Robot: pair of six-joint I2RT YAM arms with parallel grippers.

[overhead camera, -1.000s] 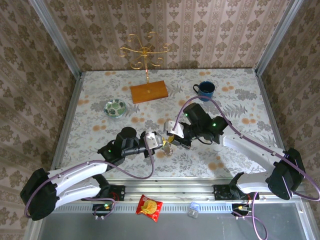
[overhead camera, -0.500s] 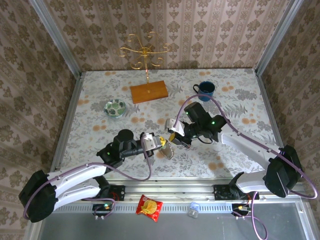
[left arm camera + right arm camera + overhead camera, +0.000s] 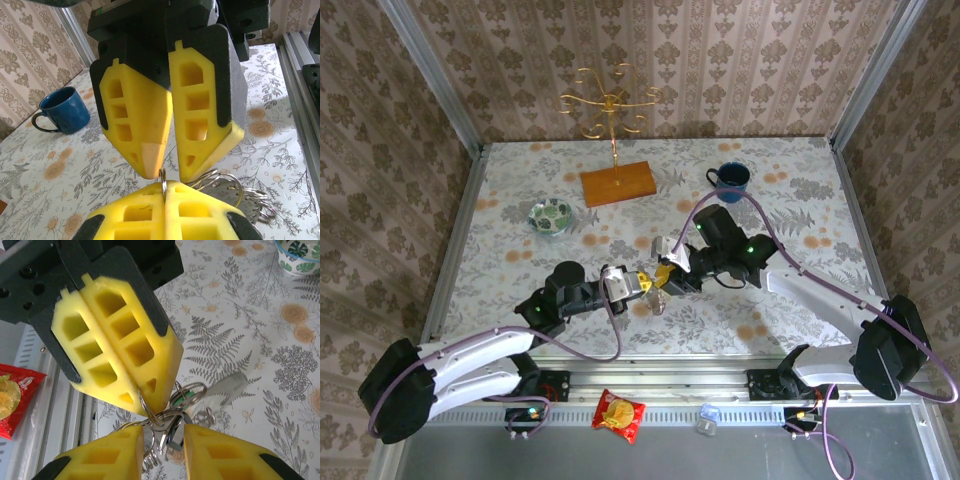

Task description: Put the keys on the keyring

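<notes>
Pinching a thin wire keyring (image 3: 163,184) edge-on, the left gripper (image 3: 164,197) has its yellow fingers (image 3: 135,215) pressed tight together. The right gripper (image 3: 165,440) meets it tip to tip, its fingers (image 3: 107,455) a little apart around the dangling loops, clamping nothing. A green-headed key (image 3: 176,401) hangs among those loops, over the table (image 3: 240,330).

My left gripper (image 3: 164,200) pinches the keyring (image 3: 163,180), right gripper (image 3: 168,171) parted just opposite, blue mug (image 3: 64,110) by the worktop's edge.
</notes>
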